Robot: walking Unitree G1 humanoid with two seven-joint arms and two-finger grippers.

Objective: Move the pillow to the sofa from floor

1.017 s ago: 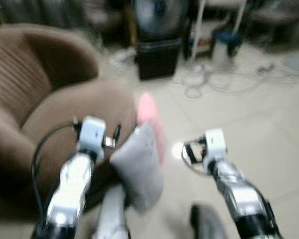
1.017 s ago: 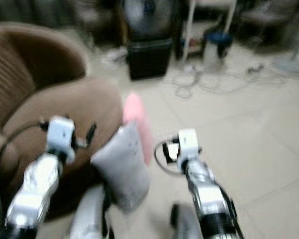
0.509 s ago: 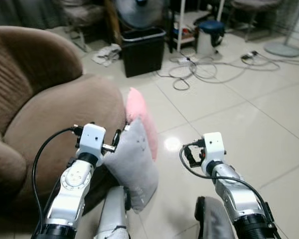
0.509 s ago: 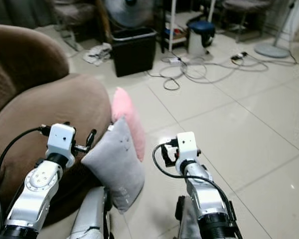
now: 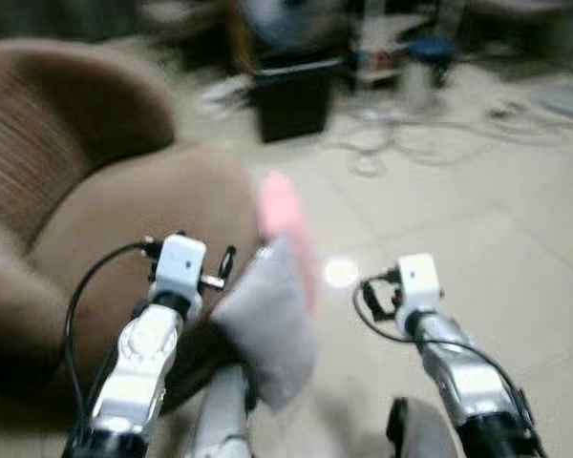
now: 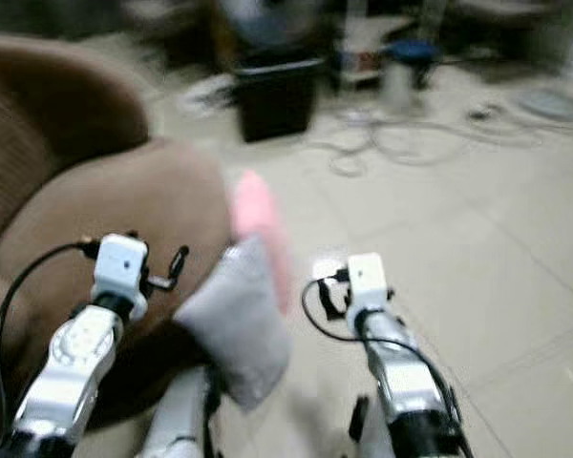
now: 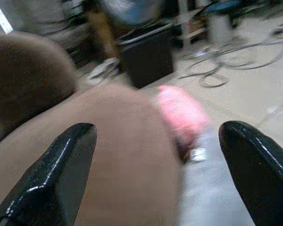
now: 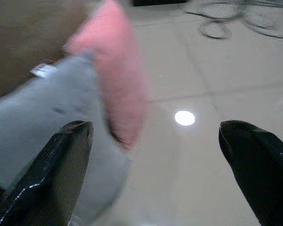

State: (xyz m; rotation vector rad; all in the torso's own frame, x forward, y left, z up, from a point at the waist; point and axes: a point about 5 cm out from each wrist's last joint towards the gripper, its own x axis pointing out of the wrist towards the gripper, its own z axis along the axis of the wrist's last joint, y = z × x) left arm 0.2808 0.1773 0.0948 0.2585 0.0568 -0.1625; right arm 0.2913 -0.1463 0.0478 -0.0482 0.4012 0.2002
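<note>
Two pillows, a grey pillow (image 5: 267, 334) and a pink pillow (image 5: 285, 229), lean against the brown sofa (image 5: 105, 219) on the tiled floor (image 5: 497, 219), seen through heavy blur from my head cameras. My left gripper (image 7: 155, 174) hangs over the sofa's edge with fingers spread wide, grasping nothing. My right gripper (image 8: 155, 174) is likewise released beside the pillows. Behind stand a black bin (image 5: 291, 95) and tangled cables (image 5: 411, 134).
</note>
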